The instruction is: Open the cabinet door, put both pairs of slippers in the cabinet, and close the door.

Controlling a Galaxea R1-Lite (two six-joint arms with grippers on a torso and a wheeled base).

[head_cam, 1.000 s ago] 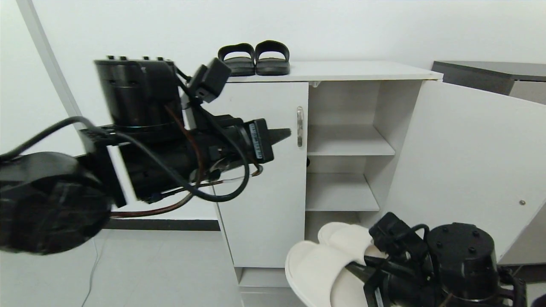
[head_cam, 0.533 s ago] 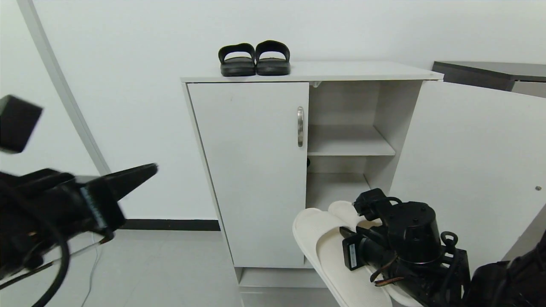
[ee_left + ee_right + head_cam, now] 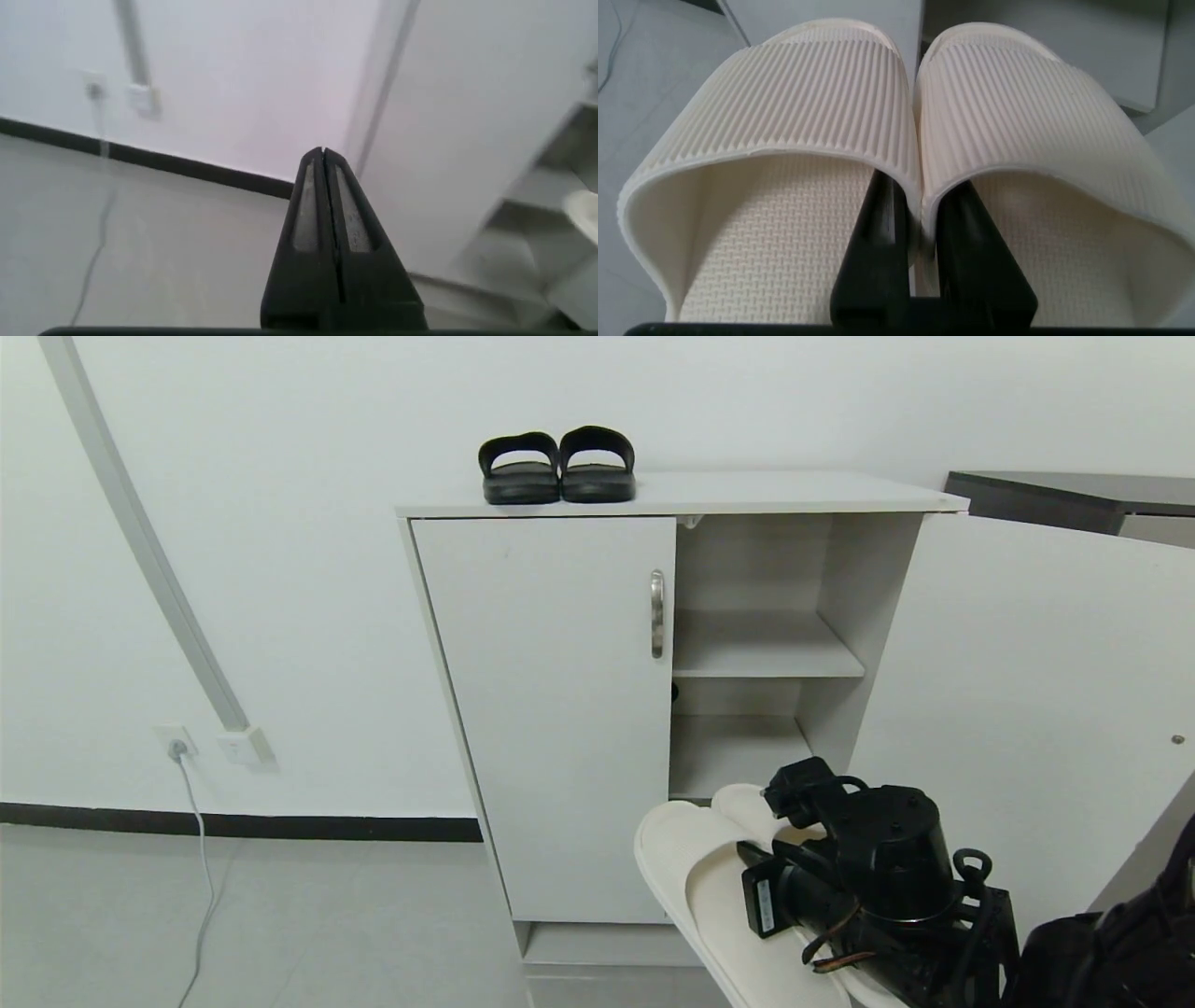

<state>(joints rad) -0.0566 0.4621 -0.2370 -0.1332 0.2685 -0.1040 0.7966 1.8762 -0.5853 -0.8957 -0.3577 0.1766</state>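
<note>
Clamped in the right gripper (image 3: 920,233): the pair of cream ribbed foam slippers (image 3: 822,112). Pinched together by their adjoining inner walls, one finger inside each shoe, toes pointing away from the wrist. Held low in front of the white two-door cabinet (image 3: 546,728), with the toes just under the front edge of the lower shelf (image 3: 738,756) in the head view. One toe partly across the edge of the closed left door (image 3: 551,616).

Long axis running from the gripper forward and a little leftward, toward the cabinet. Open compartment ahead of and above the toes, so probably a lift and a push forward next, with a slight swing rightward to clear the left door's edge. Right door (image 3: 1027,709) swung wide, well out of that path. Right arm low, wrist behind the heels, and by far the nearer arm to the open side.

Shut on nothing: the left gripper (image 3: 322,163), fingers pressed flat together, aimed toward the pale floor (image 3: 140,252) and the black skirting (image 3: 187,168) beside the cabinet.

Yet to be fetched, judging by where it sits: the pair of black rubber slide slippers (image 3: 557,467). Side by side on the cabinet top, above the closed left door, well apart from both grippers and on the left arm's side. Door-closing not yet due, with neither pair inside.
</note>
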